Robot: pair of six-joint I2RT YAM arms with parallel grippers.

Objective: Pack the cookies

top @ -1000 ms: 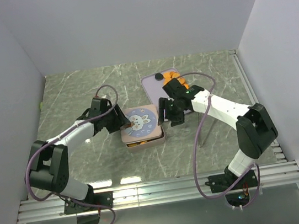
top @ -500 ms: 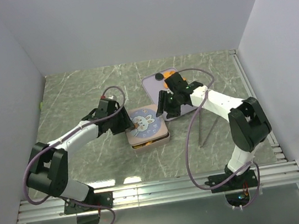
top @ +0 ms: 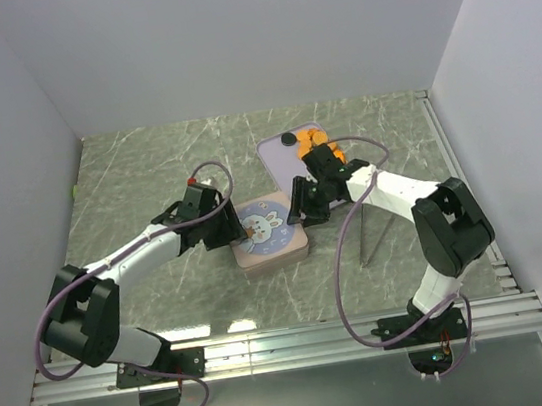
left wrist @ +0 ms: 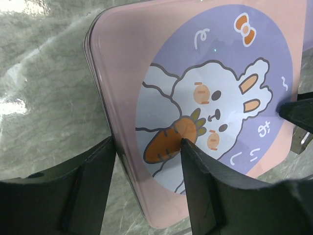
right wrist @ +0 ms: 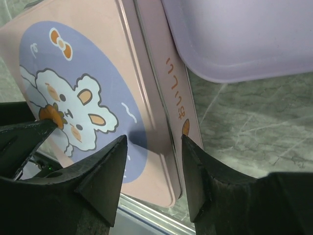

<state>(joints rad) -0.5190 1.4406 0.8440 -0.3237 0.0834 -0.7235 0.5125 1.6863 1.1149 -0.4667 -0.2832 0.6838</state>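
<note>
- A pink lid [left wrist: 122, 58] fills most of the frame, tilted, with stacked rims showing along its left edge.
- On it, a lavender circle holds a white rabbit [left wrist: 215, 95], an orange carrot [left wrist: 168, 142] and an orange bow [left wrist: 244, 28].
- Grey-green marbled table [left wrist: 44, 93] takes the left side.
- The left gripper [left wrist: 147, 147] rises from the bottom. Its fingers are apart and straddle the lid's left edge, with one tip by the carrot; whether they grip is unclear.
- Another dark fingertip [left wrist: 299, 113] enters at the right edge.

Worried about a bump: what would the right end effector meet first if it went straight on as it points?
Likely the rabbit tin, whose edge sits between the fingers of the right end effector; depth is unclear.
</note>
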